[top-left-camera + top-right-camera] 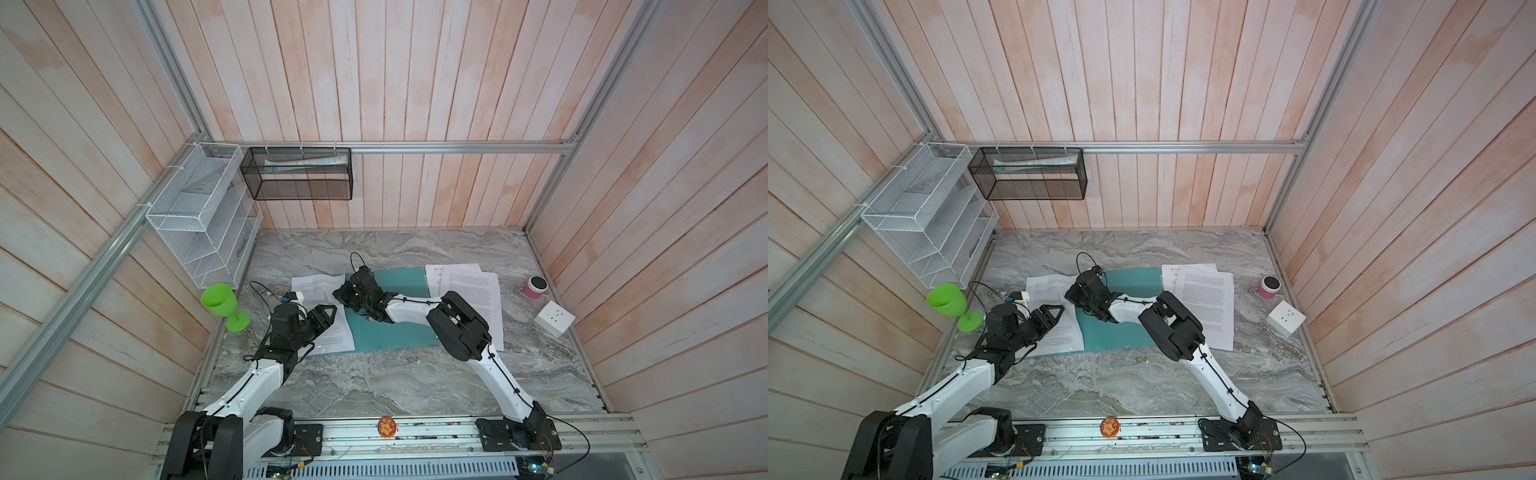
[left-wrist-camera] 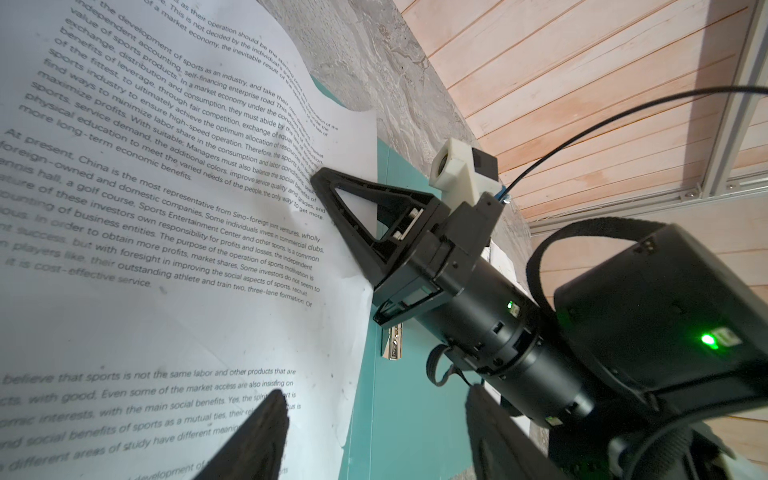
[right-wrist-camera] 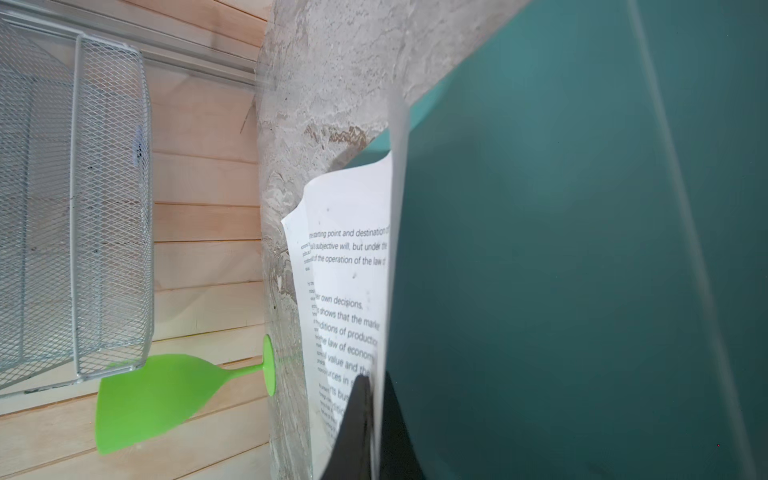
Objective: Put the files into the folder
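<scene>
Left to right: green goblet (image 1: 218, 301) at the counter (image 1: 395, 382) edge, out of the way.

Left claw (image 1: 328, 318) is over the lower part of the left sheet (image 1: 316, 286). Jaws are well apart with nothing between them. In the left wrist view one finger sits over the paper and the other over the teal.

That sheet lies on the left half of the opened folder (image 1: 395, 282), with its inner edge just short of the spine clip (image 2: 392, 343). Teal peeks out past its far corner, and that corner curls up a bit.

Right claw (image 1: 338, 293) reaches across the middle to the sheet's inner edge. Its jaws are closed, and in the right wrist view a thin paper edge runs up from between them, so I read it as pinching that sheet.

The rest of the files (image 1: 473, 291), at least two overlapping sheets, lie on the counter just beside the folder's right cover. Can't tell whether they overlap it. Pink jar (image 1: 535, 286) and white socket cube (image 1: 554, 318) are further right, well apart from the work.

Progress, my read: early — one sheet in place but not squared up or clipped. Left to do: settle that sheet, bring the right-hand sheets over and close the cover.
</scene>
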You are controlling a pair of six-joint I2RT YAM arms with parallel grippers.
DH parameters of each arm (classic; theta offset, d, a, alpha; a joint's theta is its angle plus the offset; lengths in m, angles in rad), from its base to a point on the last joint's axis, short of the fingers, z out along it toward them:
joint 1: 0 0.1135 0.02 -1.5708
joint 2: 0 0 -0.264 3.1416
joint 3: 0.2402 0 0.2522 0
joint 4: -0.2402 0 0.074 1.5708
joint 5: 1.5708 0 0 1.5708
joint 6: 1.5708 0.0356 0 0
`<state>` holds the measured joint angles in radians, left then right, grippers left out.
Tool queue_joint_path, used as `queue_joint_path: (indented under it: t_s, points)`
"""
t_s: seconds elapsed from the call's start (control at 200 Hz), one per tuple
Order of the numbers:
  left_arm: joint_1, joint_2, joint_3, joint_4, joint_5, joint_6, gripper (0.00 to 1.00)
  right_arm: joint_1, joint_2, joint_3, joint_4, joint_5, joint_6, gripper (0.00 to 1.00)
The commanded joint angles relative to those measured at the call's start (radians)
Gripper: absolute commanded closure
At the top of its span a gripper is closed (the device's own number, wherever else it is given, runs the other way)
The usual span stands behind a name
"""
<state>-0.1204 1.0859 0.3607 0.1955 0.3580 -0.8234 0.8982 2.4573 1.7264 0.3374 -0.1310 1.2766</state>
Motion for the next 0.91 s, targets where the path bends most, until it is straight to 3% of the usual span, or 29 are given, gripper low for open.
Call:
queue_joint_path:
  t_s: [0.0, 0.05, 0.075, 0.165, 0.24, 0.325, 0.425, 0.54, 0.645, 0.765, 0.9]
  points:
    - [0.004, -0.012, -0.008, -0.002, -0.004, 0.015, 0.30, 0.005, -0.001, -0.039, 0.013, 0.015, 0.009, 1.00]
    - [0.004, -0.014, -0.006, -0.003, -0.004, 0.015, 0.30, 0.002, -0.019, -0.048, 0.008, 0.027, -0.011, 1.00]
    - [0.005, -0.016, -0.004, -0.004, -0.005, 0.016, 0.30, 0.001, -0.034, -0.053, -0.004, 0.037, -0.028, 0.86]
    - [0.004, -0.021, 0.001, -0.009, -0.007, 0.018, 0.30, -0.001, -0.087, -0.078, -0.028, 0.077, -0.076, 0.54]
    - [0.003, -0.024, 0.013, -0.010, -0.009, 0.020, 0.30, -0.002, -0.142, -0.098, -0.065, 0.106, -0.128, 0.33]
    - [0.003, -0.023, 0.027, -0.012, -0.019, 0.021, 0.30, -0.004, -0.205, -0.146, -0.088, 0.133, -0.175, 0.23]
    - [0.003, -0.021, 0.042, -0.008, -0.018, 0.019, 0.30, -0.012, -0.296, -0.227, -0.113, 0.168, -0.205, 0.20]
    - [0.004, -0.021, 0.048, 0.006, -0.014, 0.007, 0.30, -0.044, -0.404, -0.337, -0.159, 0.132, -0.197, 0.20]
    - [-0.001, -0.016, 0.063, 0.032, 0.015, -0.001, 0.30, -0.100, -0.524, -0.505, -0.097, 0.035, -0.216, 0.29]
    - [-0.081, -0.020, 0.140, -0.069, -0.052, 0.077, 0.30, -0.178, -0.587, -0.537, -0.140, -0.227, -0.431, 0.37]
    - [-0.229, -0.003, 0.213, -0.206, -0.210, 0.159, 0.30, -0.168, -0.631, -0.480, -0.408, -0.229, -0.668, 0.37]
